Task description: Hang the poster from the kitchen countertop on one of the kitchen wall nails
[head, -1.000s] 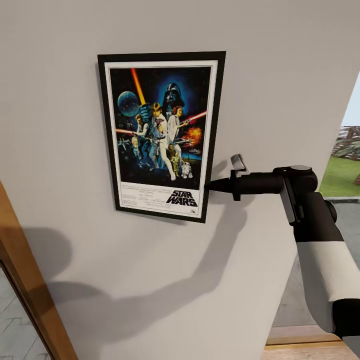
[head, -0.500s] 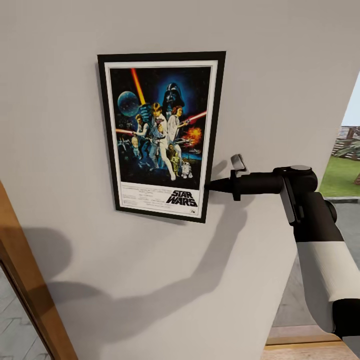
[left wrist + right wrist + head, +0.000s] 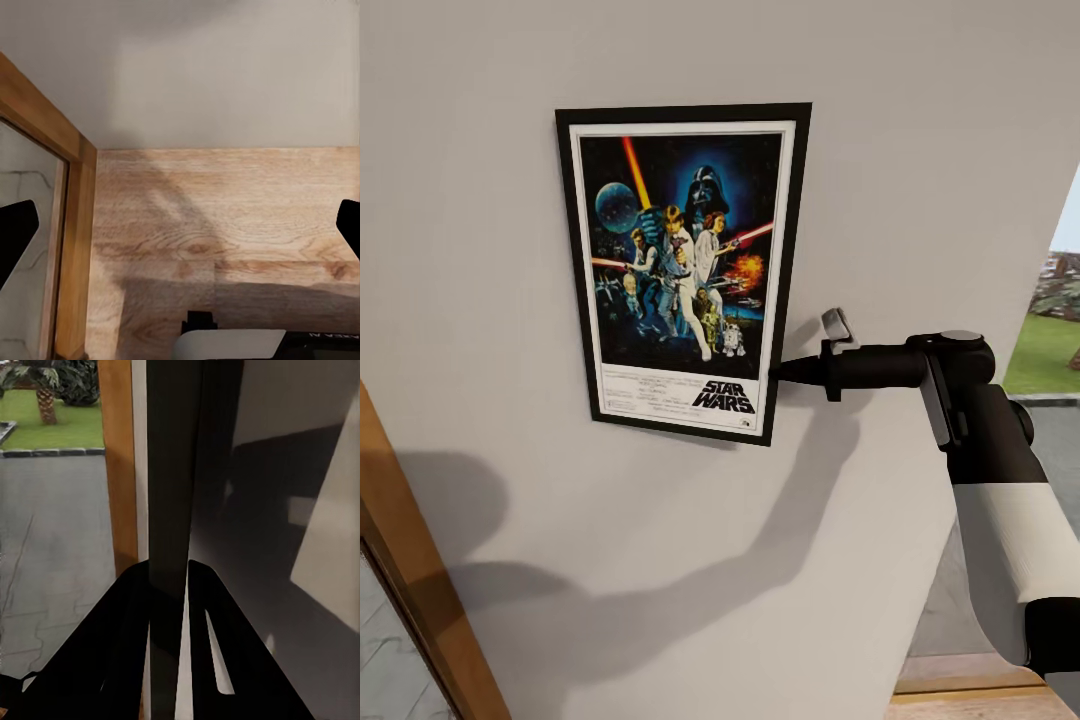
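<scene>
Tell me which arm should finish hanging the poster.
Right. The right gripper already pinches the poster at its lower right edge against the wall. The left gripper faces the wooden floor, open.

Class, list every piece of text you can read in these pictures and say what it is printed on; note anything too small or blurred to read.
"STAR WARS": black title in the white band at the bottom of the poster.
Fine print left of the title: too small to read.
Letters at the edge of the left wrist view: cut off, unreadable.
</scene>
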Tool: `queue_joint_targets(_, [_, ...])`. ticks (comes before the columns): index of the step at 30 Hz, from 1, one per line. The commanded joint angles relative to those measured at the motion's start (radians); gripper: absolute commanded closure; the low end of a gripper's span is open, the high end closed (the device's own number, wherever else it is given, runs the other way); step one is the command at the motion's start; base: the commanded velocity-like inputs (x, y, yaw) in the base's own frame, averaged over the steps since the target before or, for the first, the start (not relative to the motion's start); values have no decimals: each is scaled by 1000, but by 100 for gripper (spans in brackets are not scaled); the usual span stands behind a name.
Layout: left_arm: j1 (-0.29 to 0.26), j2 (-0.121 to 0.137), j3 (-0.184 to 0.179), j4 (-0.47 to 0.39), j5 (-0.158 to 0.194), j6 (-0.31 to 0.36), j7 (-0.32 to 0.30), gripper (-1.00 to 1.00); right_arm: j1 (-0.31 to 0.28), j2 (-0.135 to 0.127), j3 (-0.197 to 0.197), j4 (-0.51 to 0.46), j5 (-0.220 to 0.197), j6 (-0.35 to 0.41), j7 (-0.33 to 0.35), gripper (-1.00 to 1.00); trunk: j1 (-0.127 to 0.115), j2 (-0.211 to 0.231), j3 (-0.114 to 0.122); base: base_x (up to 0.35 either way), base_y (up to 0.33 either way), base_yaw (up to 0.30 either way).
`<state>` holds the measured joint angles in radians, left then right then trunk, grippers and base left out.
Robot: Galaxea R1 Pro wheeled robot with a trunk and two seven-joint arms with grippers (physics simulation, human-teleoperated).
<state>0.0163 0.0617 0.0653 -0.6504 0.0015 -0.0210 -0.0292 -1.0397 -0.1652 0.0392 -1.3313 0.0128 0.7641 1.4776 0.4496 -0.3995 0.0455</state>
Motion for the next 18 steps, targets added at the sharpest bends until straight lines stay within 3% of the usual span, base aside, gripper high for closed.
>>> queue_joint_targets(1, [1, 0, 2, -1, 1, -2, -3, -100, 0, 0, 1, 0, 1, 13, 5, 100, 0, -1, 0, 1, 0, 0])
queue_joint_targets(18, [1, 3, 2, -5, 5, -4, -4, -100, 4, 0, 1, 1, 1, 11, 2, 100, 0, -1, 0, 0, 0, 0])
